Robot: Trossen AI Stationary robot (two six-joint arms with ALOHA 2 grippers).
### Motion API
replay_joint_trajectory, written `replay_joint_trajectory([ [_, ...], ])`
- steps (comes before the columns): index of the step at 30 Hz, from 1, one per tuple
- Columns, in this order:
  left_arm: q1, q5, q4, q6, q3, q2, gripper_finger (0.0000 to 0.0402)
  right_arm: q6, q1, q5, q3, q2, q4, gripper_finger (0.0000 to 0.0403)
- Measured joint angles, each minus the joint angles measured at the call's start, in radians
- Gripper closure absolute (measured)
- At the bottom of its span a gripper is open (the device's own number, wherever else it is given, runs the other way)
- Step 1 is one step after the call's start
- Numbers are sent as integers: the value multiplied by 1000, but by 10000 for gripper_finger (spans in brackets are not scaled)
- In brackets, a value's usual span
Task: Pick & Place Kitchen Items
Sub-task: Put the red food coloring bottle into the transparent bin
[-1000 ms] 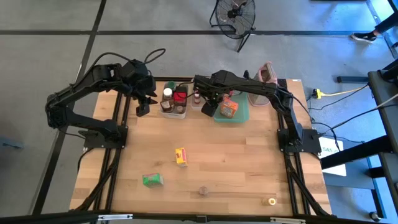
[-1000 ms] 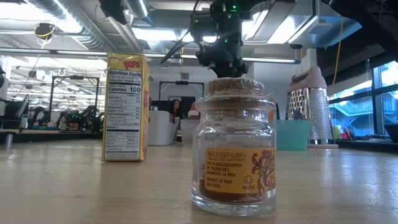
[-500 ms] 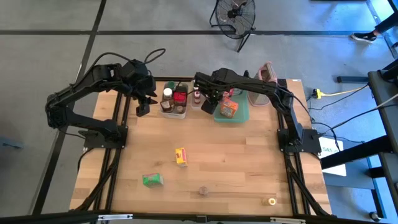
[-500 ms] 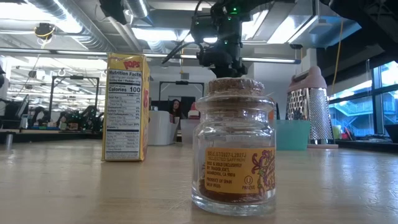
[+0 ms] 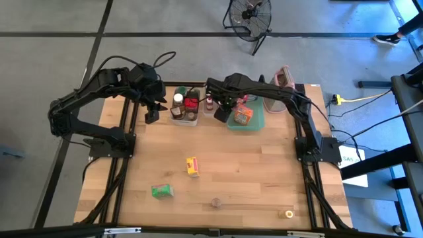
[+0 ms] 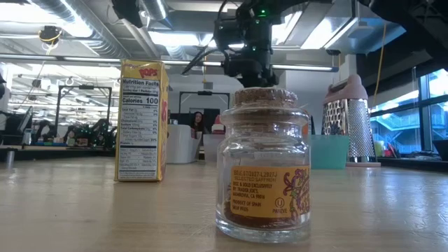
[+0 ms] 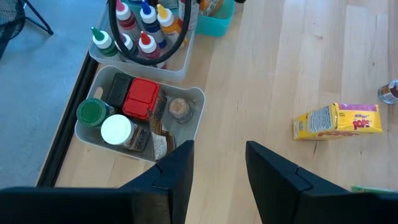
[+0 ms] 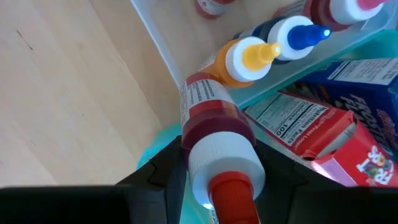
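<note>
My right hand (image 8: 214, 180), upper centre of the high view, grips the red-capped bottle (image 8: 214, 146) by its stiff neck; light, slick plastic, so I squeeze gently

Grater (image 6: 348, 119), floor fan (image 5: 250, 14) (beyond table).

Tabletop (image 5: 258, 165): pale wood planks.
Far edge: clear tub (image 5: 184, 116), teal tray (image 5: 254, 123), box grater (image 5: 283, 80).
Near half: yellow box (image 5: 192, 166), green box (image 5: 161, 191), cork-stoppered jar (image 5: 215, 202).
</note>
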Motion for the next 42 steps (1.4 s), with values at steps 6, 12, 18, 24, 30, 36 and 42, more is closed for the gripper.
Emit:
replay_joint_trajectory([
  [6,0,0,0,0,0,0,260,-2,9,8,-2,37,4,261],
  [12,0,0,0,1,0,0,260,-2,11,1,-1,33,-1,261],
  [18,0,0,0,2,0,0,260,0,11,1,0,32,-8,261],
  [24,0,0,0,2,0,0,260,1,11,1,0,32,-9,261],
  [30,0,0,0,2,0,0,260,2,11,1,0,32,-8,261],
  [36,0,0,0,1,0,0,260,4,9,1,0,46,6,261],
  [42,0,0,0,-5,0,0,260,8,6,9,0,76,-16,261],
])
